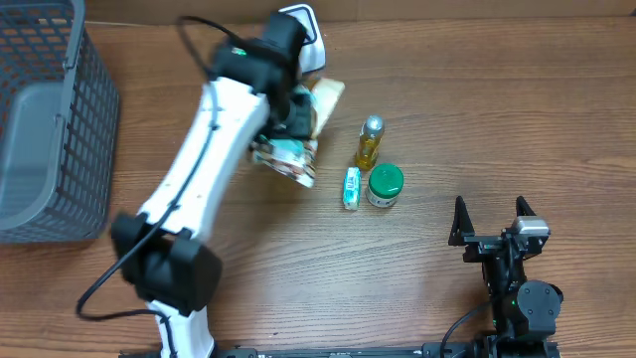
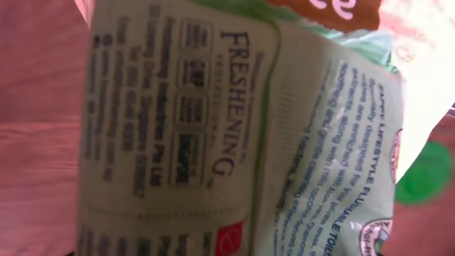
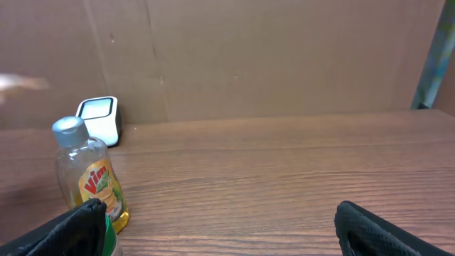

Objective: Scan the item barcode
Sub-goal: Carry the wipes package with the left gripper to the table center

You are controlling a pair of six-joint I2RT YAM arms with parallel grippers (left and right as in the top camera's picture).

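Left gripper (image 1: 291,115) of mine is clamped on the green wipes pack (image 1: 285,159), held just short of the scanner (image 1: 302,24).
My wrist camera shows only print on the pack's back and no barcode I can pick out, so I judge the job is to turn the pack until its code faces the scanner just beyond my fingers, flat and steady, since soft film creases. Open table (image 1: 497,99) lies behind my hand. To its right stand the Vim bottle (image 1: 370,142), a small tube (image 1: 351,187) and a green-lidded jar (image 1: 385,184), near enough to clip on a wide swing. The grey basket (image 1: 50,119) sits well off to my left. My right gripper (image 1: 490,221) rests wide open, well apart.
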